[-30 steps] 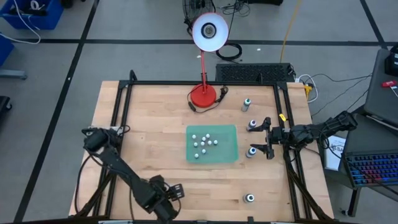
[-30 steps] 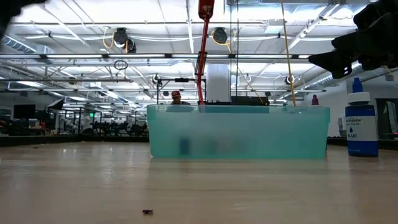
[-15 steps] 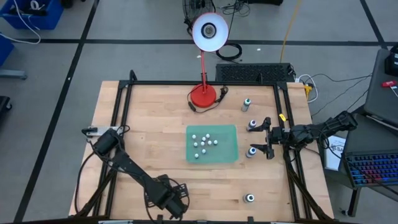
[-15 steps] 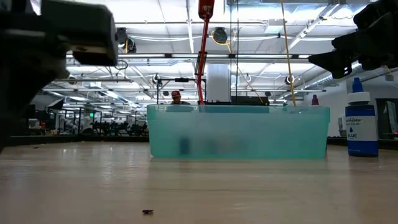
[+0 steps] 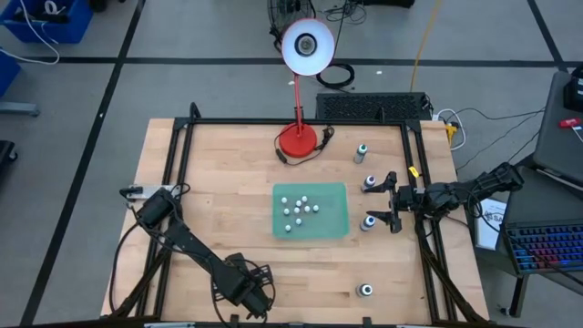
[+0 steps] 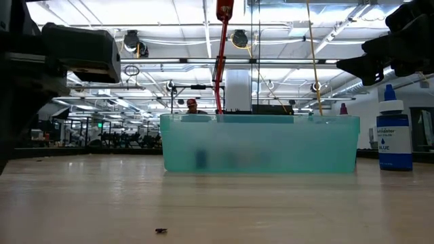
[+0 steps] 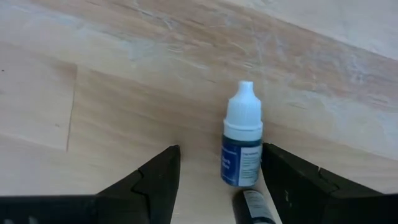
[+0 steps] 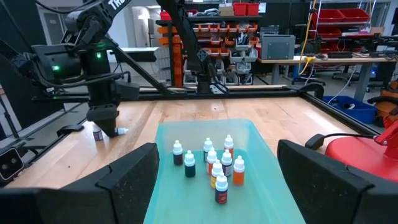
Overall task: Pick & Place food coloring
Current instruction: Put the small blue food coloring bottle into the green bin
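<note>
Several small white-capped food coloring bottles (image 8: 214, 165) stand inside a translucent teal tray (image 5: 337, 214) at mid-table. Others stand on the wood to its right (image 5: 362, 152), (image 5: 369, 183), (image 5: 369, 221) and near the front edge (image 5: 365, 291). My left gripper (image 7: 219, 155) hovers open near the front edge (image 5: 252, 290), its fingers on either side of a blue-labelled bottle (image 7: 241, 143) that lies on its side; a dark-labelled one (image 7: 252, 208) is right beside it. My right gripper (image 5: 390, 202) waits open at the tray's right side, between two standing bottles.
A red-based desk lamp (image 5: 298, 138) stands behind the tray, its cord beside it. A black frame (image 5: 173, 173) borders the table on the left and right. A tall blue bottle (image 6: 394, 132) shows at the right of the low view. Bare wood lies left of the tray.
My left arm has swung at its base, and its gripper has shifted a little toward the table's right near the front edge, coming into the low view at the left. For the last half second it has moved only slightly. Nothing else has moved.
</note>
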Controlling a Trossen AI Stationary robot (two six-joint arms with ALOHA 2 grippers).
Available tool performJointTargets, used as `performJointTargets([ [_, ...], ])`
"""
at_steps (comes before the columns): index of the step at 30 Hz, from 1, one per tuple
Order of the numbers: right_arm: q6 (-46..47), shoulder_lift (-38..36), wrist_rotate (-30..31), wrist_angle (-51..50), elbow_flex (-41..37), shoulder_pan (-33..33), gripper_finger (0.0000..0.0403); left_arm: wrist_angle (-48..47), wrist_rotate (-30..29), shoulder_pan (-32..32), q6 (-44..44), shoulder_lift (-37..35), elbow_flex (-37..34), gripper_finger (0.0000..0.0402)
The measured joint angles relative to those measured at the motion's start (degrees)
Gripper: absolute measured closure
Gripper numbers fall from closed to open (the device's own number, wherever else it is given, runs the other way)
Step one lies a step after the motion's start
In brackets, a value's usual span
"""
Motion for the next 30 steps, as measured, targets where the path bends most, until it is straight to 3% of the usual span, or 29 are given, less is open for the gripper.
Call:
performJointTargets([
  [7, 0.02, 0.00, 0.00, 0.00, 0.00, 0.01, 0.0089, 6.90, 0.77, 0.02, -1.00, -0.59, -4.68, 0.0176],
  [17, 0.01, 0.00, -0.01, 0.00, -0.01, 0.00, 0.0089, 7.66, 1.03, 0.70, -1.33, -0.53, -6.03, 0.0181],
  [20, -0.01, 0.00, -0.02, 0.00, -0.01, -0.01, 0.0089, 7.44, 1.18, 0.78, -1.32, -0.52, -6.08, 0.0207],
  [25, 0.02, 0.00, -0.02, 0.00, -0.01, 0.02, 0.0089, 6.43, 1.01, 0.66, -1.15, -0.52, -6.16, 0.0290],
  [30, 0.01, 0.00, -0.01, 0.00, -0.01, -0.01, 0.0089, 4.77, -2.76, 0.61, 0.56, -0.52, -6.16, 0.0349],
])
